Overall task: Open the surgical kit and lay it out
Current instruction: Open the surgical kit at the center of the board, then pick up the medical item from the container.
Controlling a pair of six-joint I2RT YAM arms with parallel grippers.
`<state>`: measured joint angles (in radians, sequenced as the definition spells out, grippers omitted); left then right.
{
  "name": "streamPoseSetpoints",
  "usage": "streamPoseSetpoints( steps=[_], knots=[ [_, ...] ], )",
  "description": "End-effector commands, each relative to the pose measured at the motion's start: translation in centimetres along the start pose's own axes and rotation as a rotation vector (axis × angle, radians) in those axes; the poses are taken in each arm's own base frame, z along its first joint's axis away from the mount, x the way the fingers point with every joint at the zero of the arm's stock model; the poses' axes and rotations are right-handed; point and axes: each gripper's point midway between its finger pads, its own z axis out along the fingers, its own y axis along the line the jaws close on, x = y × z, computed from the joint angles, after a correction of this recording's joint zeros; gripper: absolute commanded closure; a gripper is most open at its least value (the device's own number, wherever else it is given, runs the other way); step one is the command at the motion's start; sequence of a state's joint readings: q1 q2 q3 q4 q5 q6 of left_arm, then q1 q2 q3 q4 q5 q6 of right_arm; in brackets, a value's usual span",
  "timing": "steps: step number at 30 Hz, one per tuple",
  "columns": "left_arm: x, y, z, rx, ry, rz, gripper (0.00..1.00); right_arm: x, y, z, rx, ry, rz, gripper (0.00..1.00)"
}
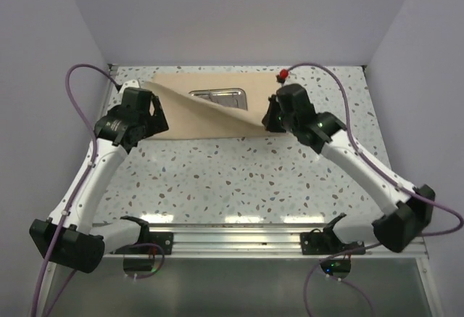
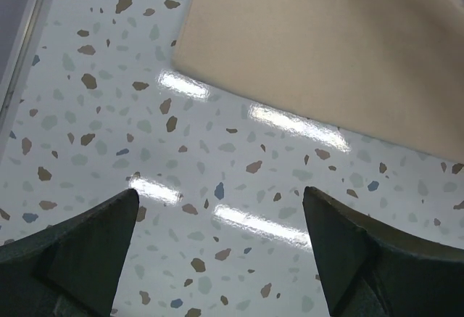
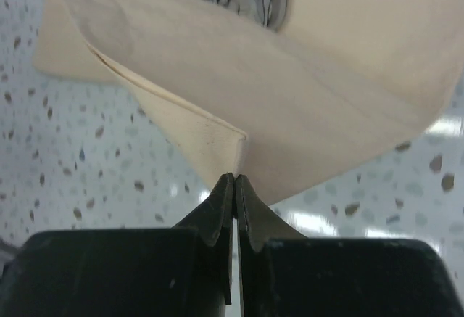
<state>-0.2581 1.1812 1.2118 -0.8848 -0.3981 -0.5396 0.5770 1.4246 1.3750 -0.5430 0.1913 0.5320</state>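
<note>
Cloth wrap [image 1: 203, 114]: tan, at the far middle of the table [image 1: 239, 175]; one flap lifted, steel tray [image 1: 226, 98] half uncovered.
Right fingers [image 3: 217, 208]: pressed together on the flap's edge.
Left fingers [image 2: 80, 252]: wide apart, beside the wrap.
Advice: draw the flap low and slowly so the tray stays put.
Writing: none readable.

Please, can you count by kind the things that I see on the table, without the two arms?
Tan cloth wrap: 1
Shiny rectangular steel tray: 1
Total: 2
</note>
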Motion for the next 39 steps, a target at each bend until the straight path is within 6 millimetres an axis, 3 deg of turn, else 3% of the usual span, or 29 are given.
streamPoseSetpoints(
  steps=[1, 3, 5, 8, 12, 13, 14, 15, 16, 19, 24, 28, 30, 34, 35, 36, 37, 38, 39],
  knots=[
    [-2.5, 0.6, -2.9, 0.003, -0.078, -0.048, 0.0, 7.1, -4.1, -7.4, 0.112, 0.124, 0.018, 1.0],
    [-3.8, 1.1, -4.2, -0.007, -0.117, -0.073, 0.0, 9.6, -6.4, -11.3, 0.123, 0.111, 0.086, 1.0],
    [-5.1, 1.3, -5.6, 0.0, -0.161, -0.104, 0.0, 12.5, -9.6, -13.5, 0.196, 0.144, 0.114, 1.0],
    [-5.7, 1.6, -6.8, 0.01, -0.181, -0.13, 0.0, 14.4, -13.3, -16.9, 0.264, 0.131, 0.13, 1.0],
    [-4.7, 1.4, -6.4, 0.026, -0.159, -0.126, 0.0, 16.4, -16.1, -18.1, 0.36, 0.155, 0.12, 0.99],
    [-4.3, 1.4, -6.2, 0.024, -0.146, -0.121, 0.0, 17.0, -16.6, -18.2, 0.385, 0.18, 0.108, 0.82],
    [-3.8, 1.4, -5.9, 0.021, -0.127, -0.112, 0.0, 17.7, -16.9, -17.9, 0.415, 0.214, 0.094, 0.59],
    [-3.4, 1.4, -5.8, 0.021, -0.118, -0.11, 0.0, 17.9, -17.2, -17.9, 0.437, 0.226, 0.091, 0.06],
    [-3.2, 1.5, -5.7, 0.022, -0.112, -0.108, 0.0, 18.4, -17.5, -18.0, 0.46, 0.25, 0.083, 0.02],
    [-2.4, 1.5, -5.2, 0.025, -0.102, -0.092, 0.0, 18.5, -17.6, -17.7, 0.488, 0.275, 0.07, 0.02],
    [-1.1, -2.1, -3.2, 0.194, -0.059, -0.021, 0.0, 16.0, -14.8, -16.6, 0.372, 0.208, 0.094, 0.02],
    [0.0, -4.6, -0.4, 0.232, 0.021, 0.015, 0.01, 13.9, -11.5, -13.5, 0.294, 0.201, 0.052, 0.02],
    [-0.5, -5.9, 0.4, 0.239, 0.015, 0.023, 0.01, 12.8, -10.2, -12.5, 0.268, 0.208, 0.015, 0.02],
    [-0.4, -9.0, 3.6, 0.211, 0.058, 0.072, 0.02, 11.1, -7.3, -7.8, 0.263, 0.253, -0.074, 0.02],
    [-1.1, -10.3, 3.5, 0.228, 0.048, 0.081, 0.03, 9.4, -5.9, -7.0, 0.236, 0.235, -0.102, 0.02],
    [-0.5, -11.1, 4.9, 0.21, 0.079, 0.097, 0.03, 8.8, -4.3, -6.0, 0.187, 0.242, -0.118, 0.02],
    [-1.5, -12.1, 4.9, 0.218, 0.062, 0.088, 0.04, 6.7, -2.7, -5.5, 0.144, 0.211, -0.154, 0.02],
    [-1.4, -12.8, 5.2, 0.219, 0.07, 0.09, 0.04, 7.2, -2.2, -3.1, 0.167, 0.254, -0.184, 0.02],
    [-1.1, -13.4, 6.1, 0.211, 0.087, 0.09, 0.04, 6.2, -1.1, -1.9, 0.145, 0.235, -0.198, 0.02]
  ],
)
